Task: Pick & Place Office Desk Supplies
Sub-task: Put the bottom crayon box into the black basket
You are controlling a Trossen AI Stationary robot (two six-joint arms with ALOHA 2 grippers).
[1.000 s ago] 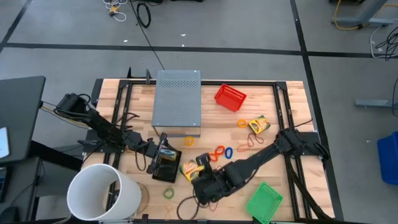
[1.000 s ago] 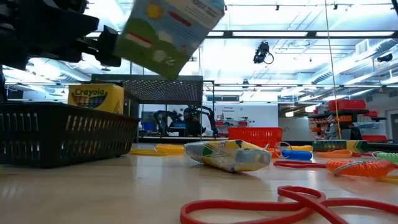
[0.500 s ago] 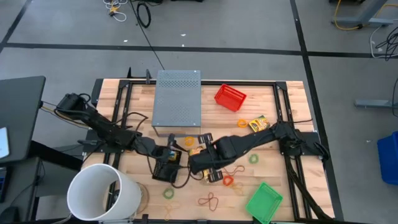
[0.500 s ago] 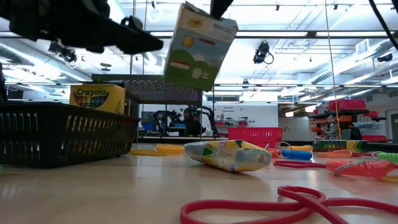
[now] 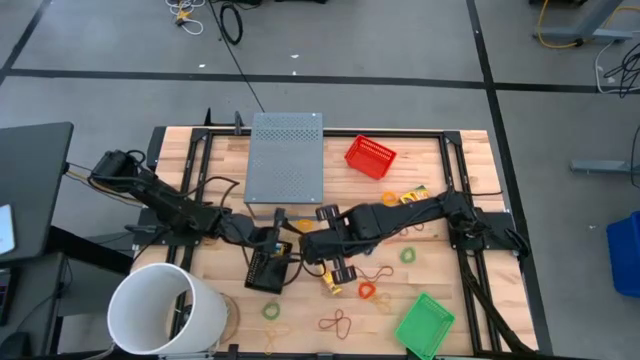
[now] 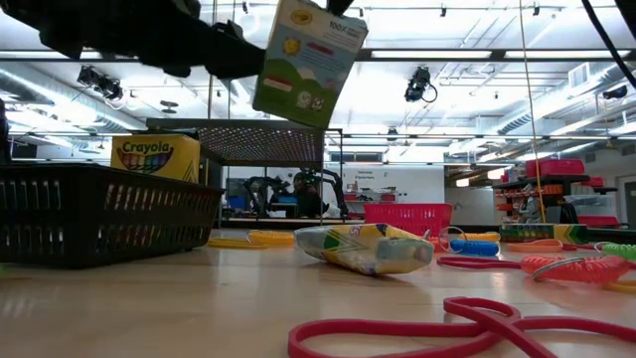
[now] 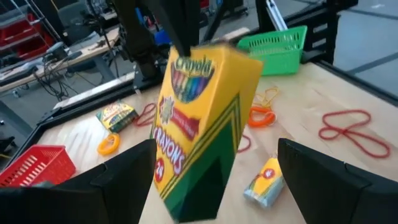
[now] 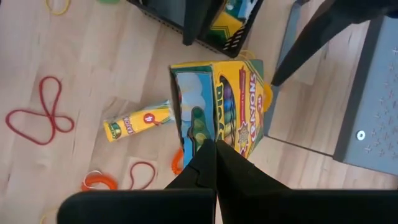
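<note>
White bucket (image 5: 165,310) stands at the table's near-left corner. Left arm reaches in from the left edge; left gripper (image 5: 272,240) sits over the black basket (image 5: 266,270), fingers (image 7: 121,177) spread wide apart, nothing between them touching either pad. In the low view one crayon box in the basket (image 6: 154,157) stands upright inside the black basket's wall. Just right of the left gripper, the right gripper (image 5: 305,243) holds a crayon box (image 6: 309,62) by its top edge, fingers (image 8: 208,165) pressed together on the flap; the held box hangs tilted in the air above the table, between the left gripper's two open fingers as seen from the left wrist, not touching the wood. Grey perforated box (image 5: 286,165) stands behind both grippers. Small crayon pack (image 5: 332,282) lies flat on the wood below the right gripper. Red rubber-band loop (image 5: 372,272) and orange rubber-band loop (image 5: 366,291) lie just right of it. Farther right: green rubber-band loop (image 5: 407,256), another crayon box (image 5: 411,197) near the right arm, red basket (image 5: 371,156) at the back, green basket (image 5: 424,325) at the near right.
</note>
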